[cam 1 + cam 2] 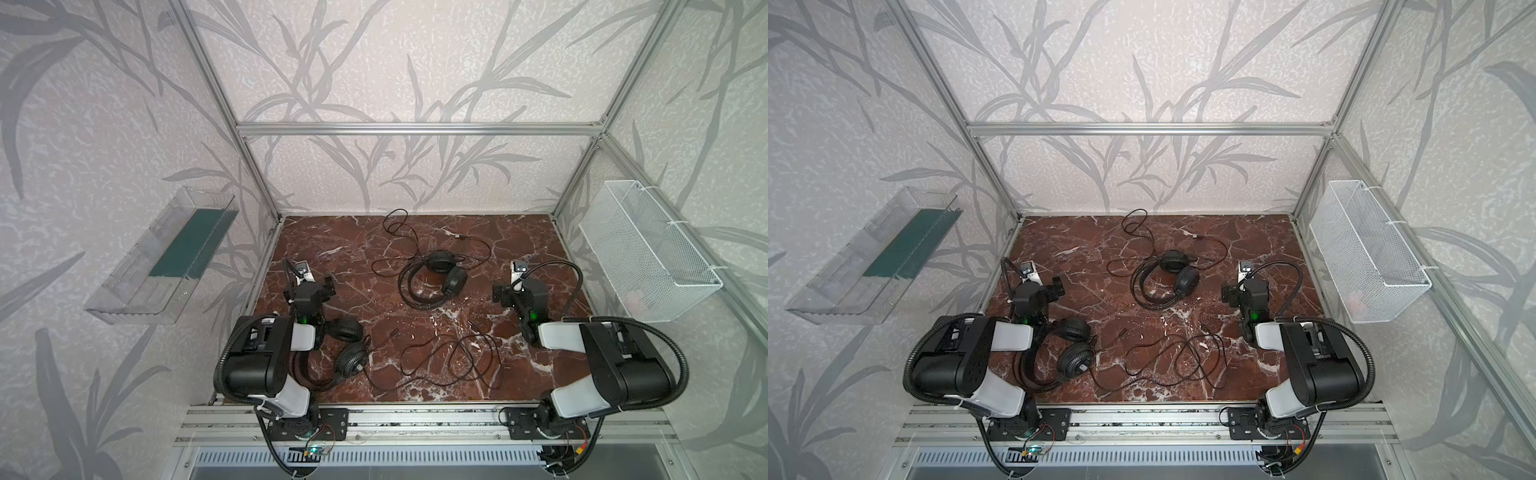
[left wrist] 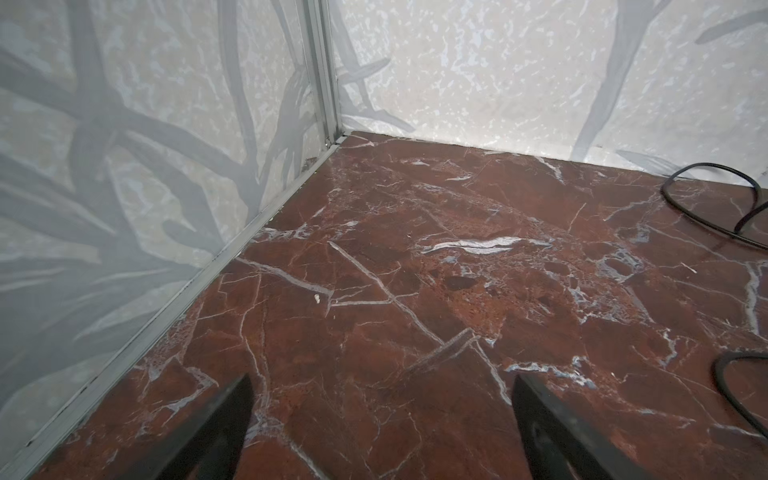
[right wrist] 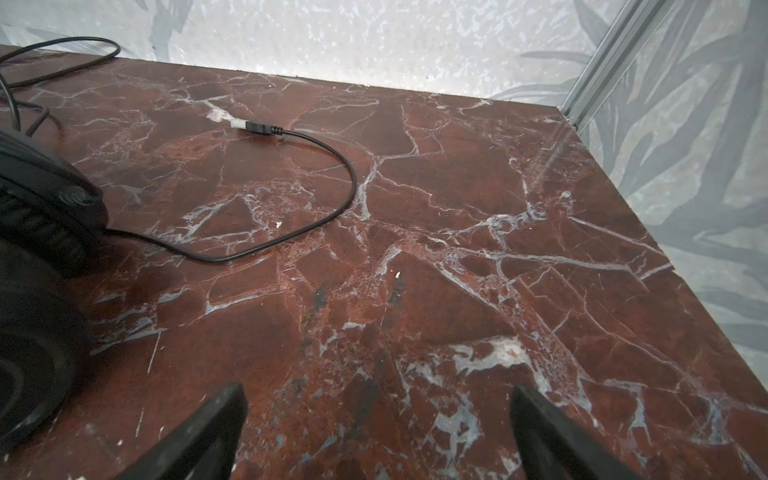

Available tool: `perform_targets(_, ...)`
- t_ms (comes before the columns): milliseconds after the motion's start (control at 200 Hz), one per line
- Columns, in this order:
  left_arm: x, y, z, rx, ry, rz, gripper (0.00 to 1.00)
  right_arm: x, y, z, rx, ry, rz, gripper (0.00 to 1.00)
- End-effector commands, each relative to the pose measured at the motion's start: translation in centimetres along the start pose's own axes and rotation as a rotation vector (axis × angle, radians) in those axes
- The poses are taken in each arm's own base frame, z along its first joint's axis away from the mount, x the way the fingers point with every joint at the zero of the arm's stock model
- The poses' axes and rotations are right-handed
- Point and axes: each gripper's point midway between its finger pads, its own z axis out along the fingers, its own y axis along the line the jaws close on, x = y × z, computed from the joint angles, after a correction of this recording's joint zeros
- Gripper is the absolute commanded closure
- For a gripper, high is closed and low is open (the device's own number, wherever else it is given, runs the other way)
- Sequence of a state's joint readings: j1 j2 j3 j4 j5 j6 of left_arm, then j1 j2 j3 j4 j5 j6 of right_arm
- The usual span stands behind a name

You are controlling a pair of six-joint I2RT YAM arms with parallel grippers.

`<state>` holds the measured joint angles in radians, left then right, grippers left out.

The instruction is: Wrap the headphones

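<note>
Two black padded over-ear headsets on red-veined marble tabletop: far headset, near headset, thin black cables loose. Spread wide, empty: left gripper, right gripper.

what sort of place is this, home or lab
Most likely a robotics lab cell, not a home: an aluminium frame encloses a marble-look tabletop, a left arm and a right arm are mounted on a rail at its front edge, and the leafy walls look like printed panels.
</note>
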<state>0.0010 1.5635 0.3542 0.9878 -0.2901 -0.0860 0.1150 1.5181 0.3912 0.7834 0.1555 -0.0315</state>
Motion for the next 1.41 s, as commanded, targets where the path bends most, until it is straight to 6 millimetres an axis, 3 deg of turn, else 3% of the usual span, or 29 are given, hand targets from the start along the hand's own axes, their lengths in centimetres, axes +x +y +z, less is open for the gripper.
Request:
perform_targets(0,-0.1,0.0,0.1,-0.009,-0.005,0.018,0.01,-1.3,0.1,0.3,-0.004,-0.038,-0.002,0.01)
perform_targets(995,-0.1,-0.1,0.1,-0.006,-0.007,0.025,0.01,-1.3,0.1,0.3,-0.004,-0.038,-0.002,0.01)
perform_targets(1090,-0.6,0.5,-0.4,-0.030,0.000,0.004,0.01,-3.6,-0.5,-0.6,0.034,-0.107,-0.008,0.01)
perform_targets(1170,-4.3,2.1,-1.7,-0.186,-0.003,0.019,0.01,-6.7,-1.6,-3.1,0.062,-0.094,0.064,0.01)
perform_targets(1244,-8.3,6.2,-4.4,-0.399,0.004,-0.235,0.01,-10.4,-1.1,-6.0,-0.007,-0.104,0.204,0.01)
perform_targets(1309,-10.7,7.2,-6.8,-0.396,0.051,-0.354,0.01,-12.6,-0.3,-8.0,-0.071,-0.086,0.252,0.01)
perform_targets(1344,-11.6,6.8,-7.9,-0.347,0.093,-0.373,0.01,-12.9,-1.0,-8.8,-0.042,-0.066,0.344,0.01)
perform_targets(1404,-12.5,6.2,-10.3,-0.272,0.157,-0.416,0.01,-10.2,-4.2,-10.4,0.152,0.013,0.736,0.01)
